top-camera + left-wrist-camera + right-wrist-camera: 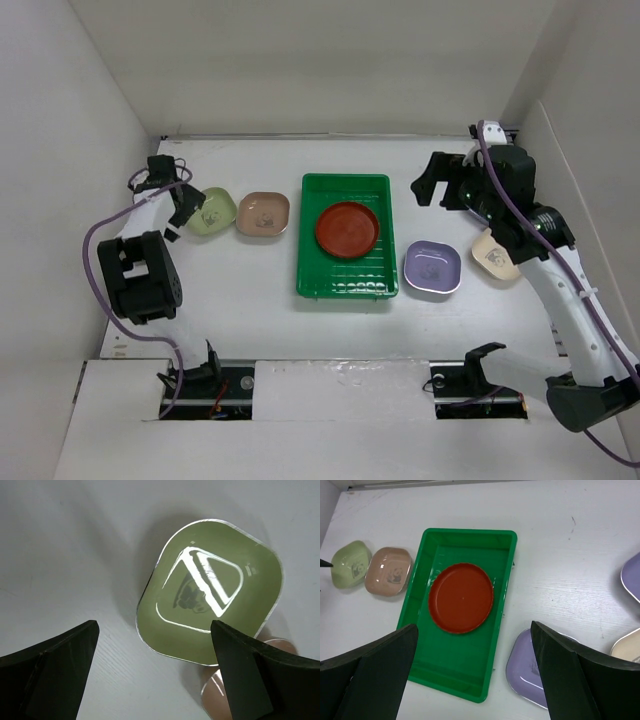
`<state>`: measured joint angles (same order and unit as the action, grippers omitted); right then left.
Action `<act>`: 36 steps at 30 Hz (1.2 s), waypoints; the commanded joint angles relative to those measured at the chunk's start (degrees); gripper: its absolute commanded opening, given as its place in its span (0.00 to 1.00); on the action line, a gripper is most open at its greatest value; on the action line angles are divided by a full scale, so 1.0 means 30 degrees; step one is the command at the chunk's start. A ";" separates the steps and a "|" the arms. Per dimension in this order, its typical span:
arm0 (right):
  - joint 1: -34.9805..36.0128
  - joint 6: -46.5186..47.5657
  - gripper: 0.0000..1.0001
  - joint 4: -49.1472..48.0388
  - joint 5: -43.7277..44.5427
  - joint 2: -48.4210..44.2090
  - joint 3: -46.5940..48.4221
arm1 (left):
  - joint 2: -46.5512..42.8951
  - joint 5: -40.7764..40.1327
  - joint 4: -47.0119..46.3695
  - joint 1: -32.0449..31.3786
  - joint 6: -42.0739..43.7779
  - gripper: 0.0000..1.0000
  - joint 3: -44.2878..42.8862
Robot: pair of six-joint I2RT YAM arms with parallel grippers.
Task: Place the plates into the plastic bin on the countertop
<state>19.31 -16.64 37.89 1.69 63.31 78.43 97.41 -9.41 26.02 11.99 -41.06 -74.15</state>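
The pale green dish (210, 590) lies on the desk (75, 555), left of the green bin (345, 285), in which one red-brown plate (347, 229) is already set. The left end effector (154, 630) is held open above the dish, whose near rim is best pinched with one finger inside. The right end effector (474, 630) is open and empty. A second lavender dish (632, 575) is partly hidden behind the right end effector in the top external view.

The left arm (143, 270) and right arm (568, 292) pair white links with bulky black joints. Purple cables (91, 250) trail along both, and the fingers (52, 672) are matte black wedges.
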 commanded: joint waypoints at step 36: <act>0.0420 0.0421 1.00 -0.1057 0.0693 -0.1357 0.0105 | -0.2058 -0.7125 0.3488 -1.0347 -0.1871 0.00 -0.6397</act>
<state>20.71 -16.21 36.82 1.96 60.60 78.26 92.95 -31.16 34.39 -11.62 -48.07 -92.33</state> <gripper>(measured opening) 0.999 0.028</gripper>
